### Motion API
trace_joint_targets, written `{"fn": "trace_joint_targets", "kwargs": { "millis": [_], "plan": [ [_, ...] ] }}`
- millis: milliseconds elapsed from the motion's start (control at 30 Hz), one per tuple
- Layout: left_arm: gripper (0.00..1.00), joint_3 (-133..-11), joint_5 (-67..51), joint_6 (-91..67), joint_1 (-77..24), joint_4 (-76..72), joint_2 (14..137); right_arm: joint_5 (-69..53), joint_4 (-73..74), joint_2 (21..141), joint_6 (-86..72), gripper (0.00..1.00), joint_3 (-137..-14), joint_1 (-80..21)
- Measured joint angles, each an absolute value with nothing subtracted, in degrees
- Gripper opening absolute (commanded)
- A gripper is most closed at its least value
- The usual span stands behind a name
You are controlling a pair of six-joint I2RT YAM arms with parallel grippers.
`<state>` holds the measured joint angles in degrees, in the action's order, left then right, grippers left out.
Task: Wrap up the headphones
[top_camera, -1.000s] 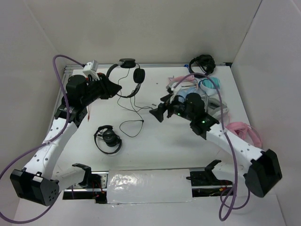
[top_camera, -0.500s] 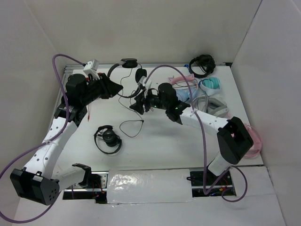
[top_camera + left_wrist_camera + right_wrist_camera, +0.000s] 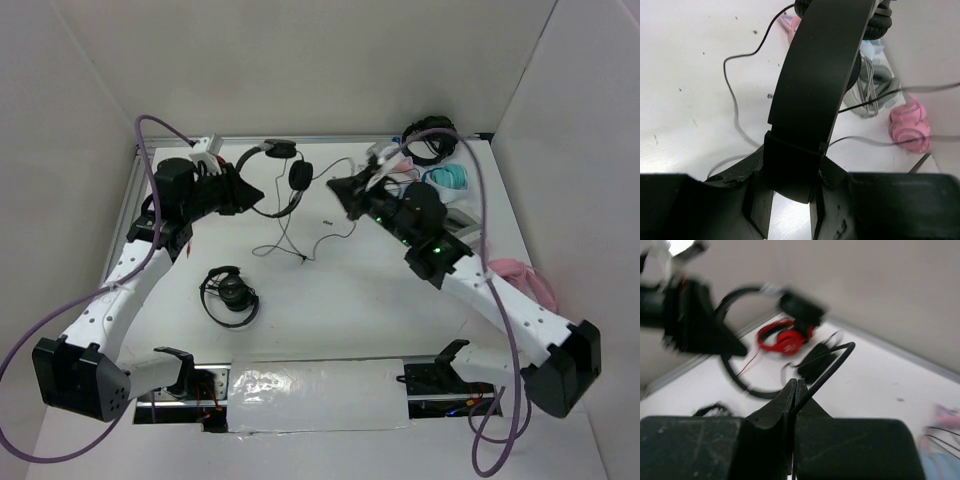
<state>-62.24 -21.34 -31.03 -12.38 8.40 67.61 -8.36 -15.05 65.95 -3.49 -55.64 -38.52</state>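
Note:
The black headphones (image 3: pixel 272 152) hang above the back left of the table, and my left gripper (image 3: pixel 246 193) is shut on their headband (image 3: pixel 820 75). One round ear pad (image 3: pixel 300 175) dangles to the right. Their thin black cable (image 3: pixel 318 243) trails down onto the table, loops, and rises to my right gripper (image 3: pixel 341 190). That gripper is shut on the cable (image 3: pixel 830 365), which comes out between its closed fingertips (image 3: pixel 796 385). In the left wrist view the left gripper (image 3: pixel 790 195) has the headband clamped between its fingers. The right wrist view is blurred.
A compact black pair (image 3: pixel 230 296) lies at the front left. Another black pair (image 3: pixel 430 140) sits in the back right corner beside teal headphones (image 3: pixel 447 180) and a pink pair (image 3: pixel 522 280). A red pair (image 3: pixel 782 340) lies by the back wall. White walls enclose the table.
My right gripper has shut on the cable and swung up and to the right, lifting the cable off the table. The left arm sank slightly with the headphones.

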Motion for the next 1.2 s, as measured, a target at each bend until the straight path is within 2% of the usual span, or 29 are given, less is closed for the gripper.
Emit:
{"fn": "trace_joint_targets", "kwargs": {
  "millis": [233,433,633,733,900,1067,1133,1200],
  "plan": [
    [0.00,-58.4,-25.8,-24.0,-12.4,10.4,66.6,4.8,-7.4,60.6,-7.2,0.00,-63.6,-21.9],
    [0.00,-53.6,-32.4,-19.4,-12.5,12.0,62.2,7.3,-0.9,63.0,-12.9,0.00,-70.7,-6.2],
    [0.00,-52.6,-36.8,-16.6,-12.6,12.9,60.7,6.6,3.5,69.5,-17.9,0.00,-75.9,5.0],
    [0.00,-52.2,-37.4,-16.0,-12.6,13.7,60.7,8.1,7.5,73.9,-20.3,0.00,-79.8,7.1],
    [0.00,-50.3,-35.1,-15.1,-12.6,15.4,58.5,17.6,15.7,80.6,-25.6,0.00,-88.2,7.7],
    [0.00,-50.1,-33.0,-15.2,-12.6,16.6,54.8,21.2,18.2,80.6,-27.7,0.00,-87.0,7.9],
    [0.00,-50.1,-33.4,-15.3,-12.4,16.2,53.6,19.1,17.1,79.6,-27.4,0.04,-83.9,7.9],
    [0.00,-50.2,-34.3,-15.6,-12.3,16.0,53.5,15.3,15.1,78.1,-25.6,0.13,-78.9,7.6]
  ]
}}
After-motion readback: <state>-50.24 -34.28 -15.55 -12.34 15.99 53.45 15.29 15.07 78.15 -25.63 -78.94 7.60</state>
